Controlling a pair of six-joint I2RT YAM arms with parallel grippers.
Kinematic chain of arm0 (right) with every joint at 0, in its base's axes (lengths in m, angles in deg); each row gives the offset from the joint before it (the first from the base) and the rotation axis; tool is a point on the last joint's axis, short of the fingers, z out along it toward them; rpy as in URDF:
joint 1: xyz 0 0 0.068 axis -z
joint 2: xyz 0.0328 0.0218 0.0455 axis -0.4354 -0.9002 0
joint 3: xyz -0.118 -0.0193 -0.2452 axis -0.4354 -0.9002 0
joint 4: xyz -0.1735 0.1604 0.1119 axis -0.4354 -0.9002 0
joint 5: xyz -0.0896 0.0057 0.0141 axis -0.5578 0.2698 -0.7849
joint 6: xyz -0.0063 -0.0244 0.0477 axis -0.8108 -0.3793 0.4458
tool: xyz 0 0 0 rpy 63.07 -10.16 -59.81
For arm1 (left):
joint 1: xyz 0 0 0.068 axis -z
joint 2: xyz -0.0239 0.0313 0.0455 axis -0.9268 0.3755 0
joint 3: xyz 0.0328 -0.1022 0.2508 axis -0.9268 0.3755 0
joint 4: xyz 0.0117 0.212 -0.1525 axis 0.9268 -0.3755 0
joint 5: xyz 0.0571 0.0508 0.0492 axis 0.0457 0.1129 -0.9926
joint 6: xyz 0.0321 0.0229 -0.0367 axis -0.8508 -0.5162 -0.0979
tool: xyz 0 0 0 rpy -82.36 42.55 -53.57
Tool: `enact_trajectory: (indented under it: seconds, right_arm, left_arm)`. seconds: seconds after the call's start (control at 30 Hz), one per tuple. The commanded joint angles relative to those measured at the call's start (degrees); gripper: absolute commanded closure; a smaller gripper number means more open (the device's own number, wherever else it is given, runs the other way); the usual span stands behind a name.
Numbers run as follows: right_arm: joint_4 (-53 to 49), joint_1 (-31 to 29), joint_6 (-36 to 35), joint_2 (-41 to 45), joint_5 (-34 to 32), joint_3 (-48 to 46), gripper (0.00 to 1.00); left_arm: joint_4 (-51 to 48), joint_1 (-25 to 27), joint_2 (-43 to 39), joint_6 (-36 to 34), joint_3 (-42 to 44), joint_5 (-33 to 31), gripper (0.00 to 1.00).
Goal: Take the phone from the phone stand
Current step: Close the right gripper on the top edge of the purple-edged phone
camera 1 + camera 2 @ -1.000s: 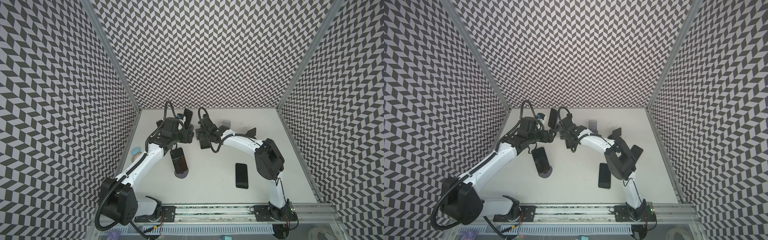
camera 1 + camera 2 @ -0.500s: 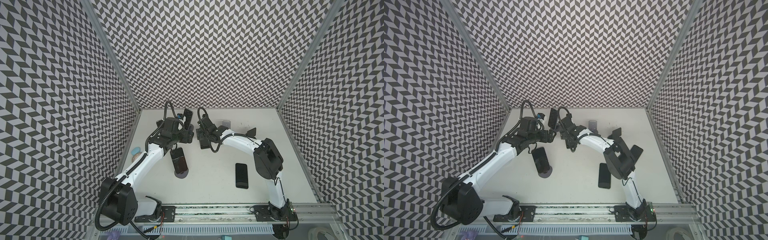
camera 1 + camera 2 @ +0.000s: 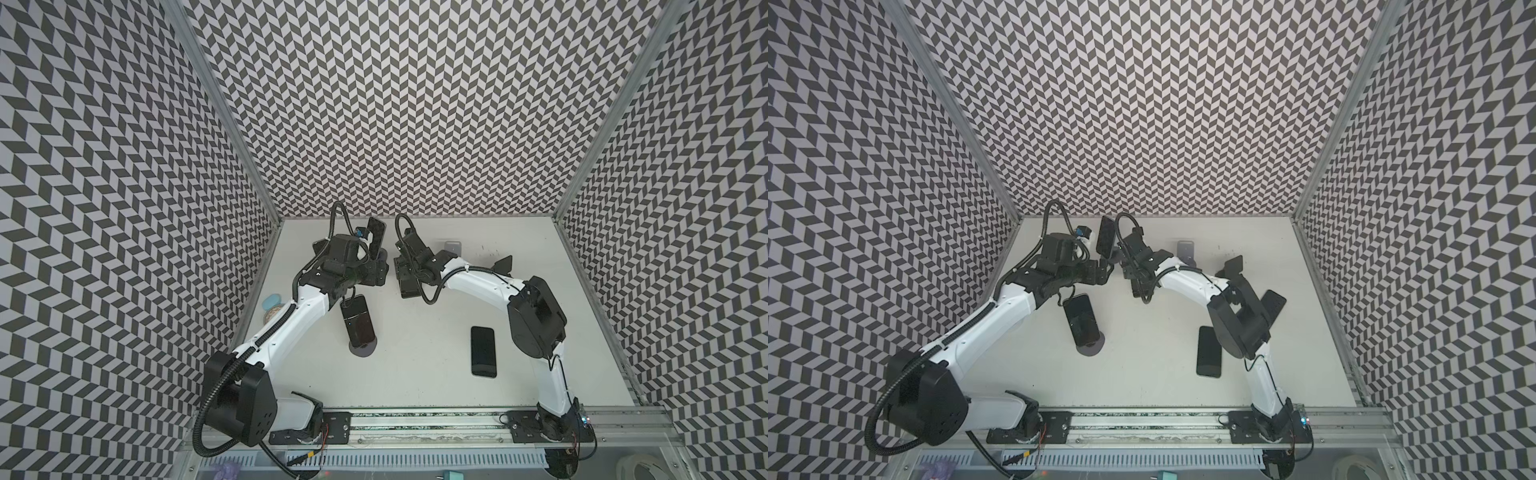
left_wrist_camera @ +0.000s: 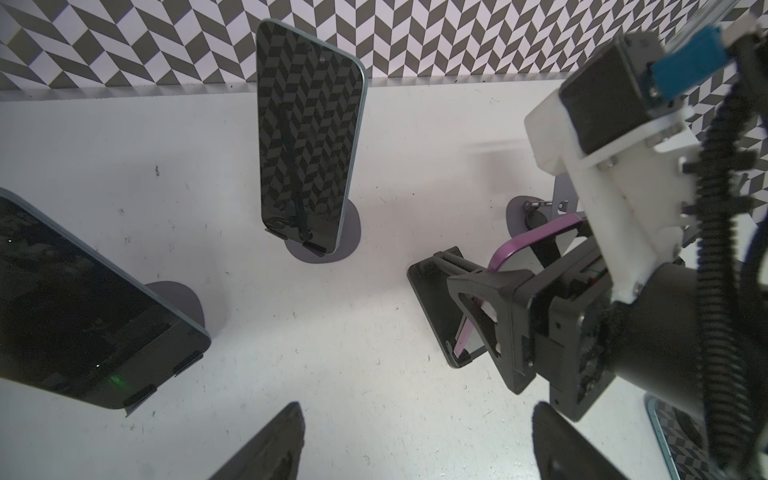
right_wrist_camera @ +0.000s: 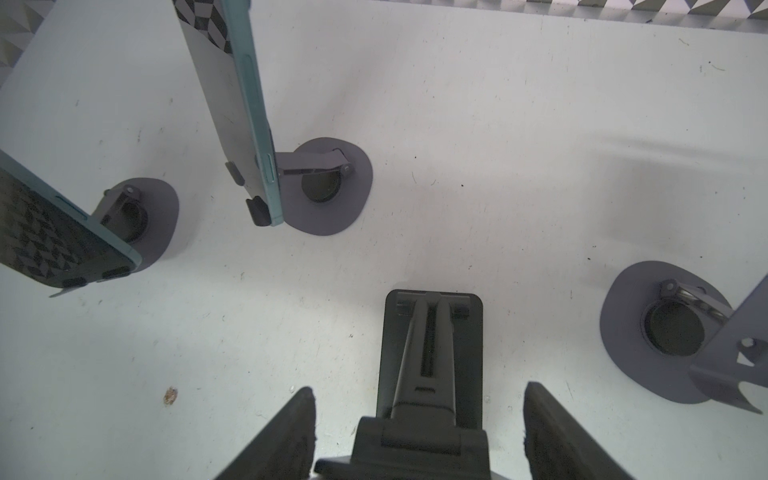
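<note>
**Top views:** the right pincer (image 3: 401, 274) sits at the black stand (image 3: 409, 291), far back on the counter (image 3: 415, 353). The left pincer (image 3: 377, 275), just to its left, gapes empty. **Left wrist view:** the purple-rimmed phone (image 4: 524, 243) leans on that stand, long axis steeply tilted, between the right pincer's parted jaws. **Right wrist view:** the stand lies centred between open jaws with gaps on both sides. The right arm is judged nearer.

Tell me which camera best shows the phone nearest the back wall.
The left wrist view: the phone faces it, whole screen visible. The right wrist view sees it edge-on; both top views show it small.
</note>
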Motion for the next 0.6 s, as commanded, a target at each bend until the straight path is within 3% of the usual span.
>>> enact_trajectory:
  seconds: [0.0,0.57]
  right_arm:
    - [1.05,0.24,-0.56,-0.14,-0.24,1.56,0.29]
    - [0.27,0.24,-1.75,0.51,-0.73,2.92,0.33]
  left_arm:
    - [1.05,-0.32,0.4,-0.42,-2.08,0.72,0.14]
    - [1.04,-0.36,0.83,-0.24,-3.06,0.95,0.14]
